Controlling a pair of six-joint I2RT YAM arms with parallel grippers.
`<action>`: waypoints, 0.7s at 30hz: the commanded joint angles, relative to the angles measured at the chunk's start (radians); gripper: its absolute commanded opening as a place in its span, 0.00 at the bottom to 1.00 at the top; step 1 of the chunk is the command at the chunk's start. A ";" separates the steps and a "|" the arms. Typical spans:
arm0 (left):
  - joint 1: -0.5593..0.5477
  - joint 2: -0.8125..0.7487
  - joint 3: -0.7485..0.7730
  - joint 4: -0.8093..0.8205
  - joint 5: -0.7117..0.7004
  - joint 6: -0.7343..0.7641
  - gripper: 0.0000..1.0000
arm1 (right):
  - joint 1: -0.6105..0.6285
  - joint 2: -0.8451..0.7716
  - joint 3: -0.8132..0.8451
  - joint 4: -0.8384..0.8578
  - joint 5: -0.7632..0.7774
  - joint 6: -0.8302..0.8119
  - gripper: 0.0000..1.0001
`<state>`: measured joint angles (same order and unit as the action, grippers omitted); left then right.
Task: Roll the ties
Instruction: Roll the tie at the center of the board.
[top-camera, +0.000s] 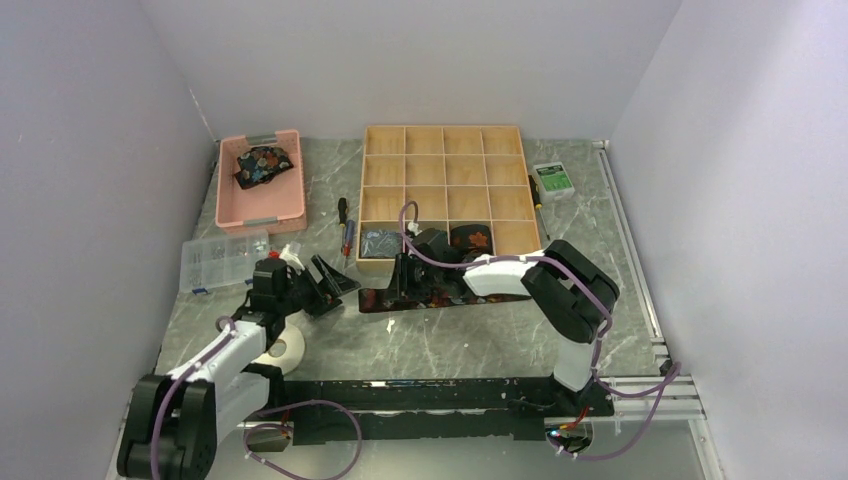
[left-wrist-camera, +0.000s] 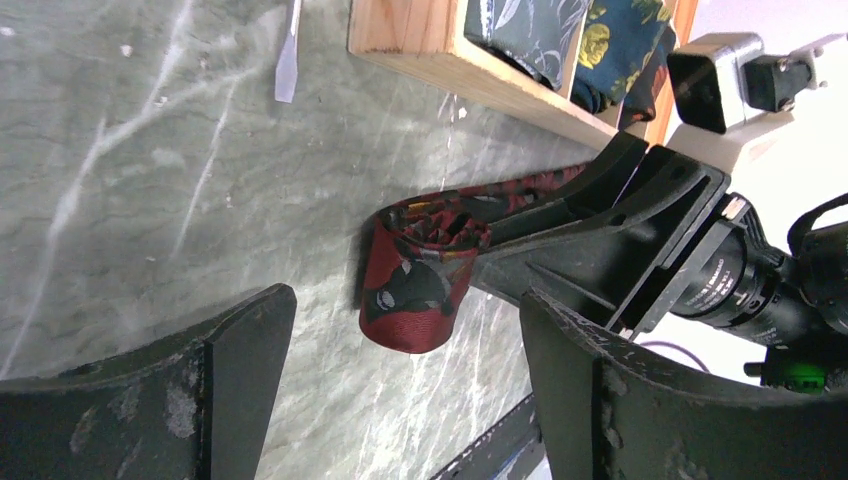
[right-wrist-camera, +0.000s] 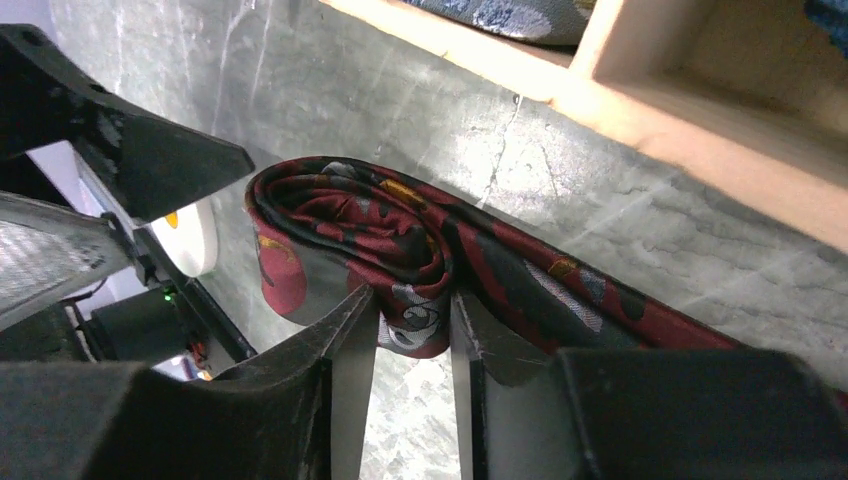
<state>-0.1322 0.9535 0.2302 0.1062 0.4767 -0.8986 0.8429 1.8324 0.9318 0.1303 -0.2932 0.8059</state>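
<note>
Along tray (right-wrist-camera: 650, 120) front, tie (right-wrist-camera: 400, 240) left-right, half-rolled

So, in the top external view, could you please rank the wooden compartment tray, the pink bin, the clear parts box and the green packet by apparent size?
Largest to smallest:
wooden compartment tray
pink bin
clear parts box
green packet
The gaps look clear, so distance hardly matters.

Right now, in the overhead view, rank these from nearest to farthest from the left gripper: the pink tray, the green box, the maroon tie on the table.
1. the maroon tie: on the table just to the right of the left gripper.
2. the pink tray: towards the back left.
3. the green box: far off at the back right.
</note>
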 joint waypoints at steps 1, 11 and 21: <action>0.003 0.094 -0.011 0.154 0.109 0.023 0.86 | -0.011 -0.009 -0.041 0.106 -0.021 0.010 0.33; 0.000 0.270 -0.012 0.324 0.180 0.012 0.79 | -0.057 0.036 -0.109 0.352 -0.158 0.106 0.27; -0.010 0.325 -0.006 0.346 0.178 0.034 0.71 | -0.058 0.112 -0.094 0.442 -0.216 0.170 0.27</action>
<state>-0.1371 1.2633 0.2226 0.4030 0.6300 -0.8948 0.7849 1.9247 0.8295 0.5053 -0.4831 0.9516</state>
